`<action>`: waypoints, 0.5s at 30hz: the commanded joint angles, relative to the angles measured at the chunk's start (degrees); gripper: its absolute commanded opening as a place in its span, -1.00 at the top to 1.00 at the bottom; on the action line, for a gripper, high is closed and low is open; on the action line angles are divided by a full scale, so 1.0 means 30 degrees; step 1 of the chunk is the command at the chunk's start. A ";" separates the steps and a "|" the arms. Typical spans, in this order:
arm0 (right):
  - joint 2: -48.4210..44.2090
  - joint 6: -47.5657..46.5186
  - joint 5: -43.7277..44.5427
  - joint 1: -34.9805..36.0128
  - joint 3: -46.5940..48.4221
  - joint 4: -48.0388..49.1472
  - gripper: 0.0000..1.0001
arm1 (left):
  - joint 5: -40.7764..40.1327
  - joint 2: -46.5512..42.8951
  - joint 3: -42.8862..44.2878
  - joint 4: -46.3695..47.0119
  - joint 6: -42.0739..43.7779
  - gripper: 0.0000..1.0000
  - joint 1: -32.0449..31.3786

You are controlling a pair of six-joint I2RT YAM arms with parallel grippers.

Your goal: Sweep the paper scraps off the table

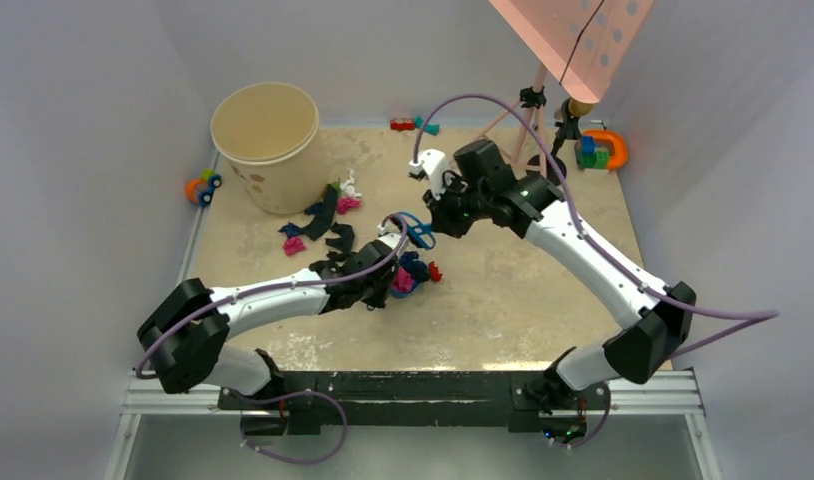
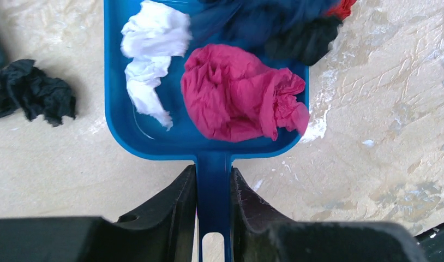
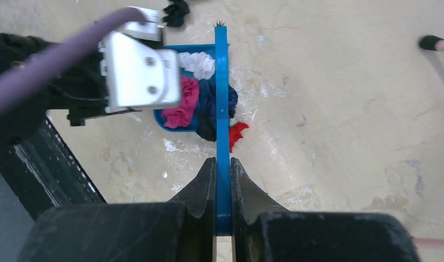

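Observation:
My left gripper (image 2: 213,172) is shut on the handle of the blue dustpan (image 2: 121,125), which lies flat on the table (image 2: 372,136). In the pan are white (image 2: 154,38), magenta (image 2: 236,93), navy and black paper scraps. A red scrap (image 3: 237,134) lies at the pan's mouth. My right gripper (image 3: 223,161) is shut on a thin blue brush (image 3: 222,82), held over the pan. Loose black and magenta scraps (image 1: 323,225) lie on the table left of the pan, and one black scrap (image 2: 31,90) lies beside it.
A beige bucket (image 1: 266,140) stands at the back left, with a toy car (image 1: 203,187) beside it. Red and teal blocks (image 1: 413,125) lie at the back edge. A pink stand (image 1: 528,130) and coloured toys (image 1: 601,150) are at the back right.

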 commanded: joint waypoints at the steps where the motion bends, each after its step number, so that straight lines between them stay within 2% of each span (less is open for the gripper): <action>1: -0.1208 0.1985 0.0511 -0.1233 -0.0605 0.0814 1.00 | -0.1191 -0.2028 -0.0959 0.1260 0.0632 1.00 0.0081; 5: -0.2868 0.3013 0.2299 -0.1554 -0.1708 0.2142 1.00 | -0.1822 -0.3668 -0.1855 0.1795 0.0686 1.00 0.0072; 10: -0.5045 0.4383 0.6480 -0.1722 -0.3616 0.4423 1.00 | -0.1892 -0.4397 -0.2237 0.1906 0.0657 1.00 0.0070; 15: -0.3778 0.4415 0.8967 -0.1743 -0.3636 0.3787 1.00 | -0.1423 -0.3892 -0.1945 0.1529 0.0482 1.00 0.0056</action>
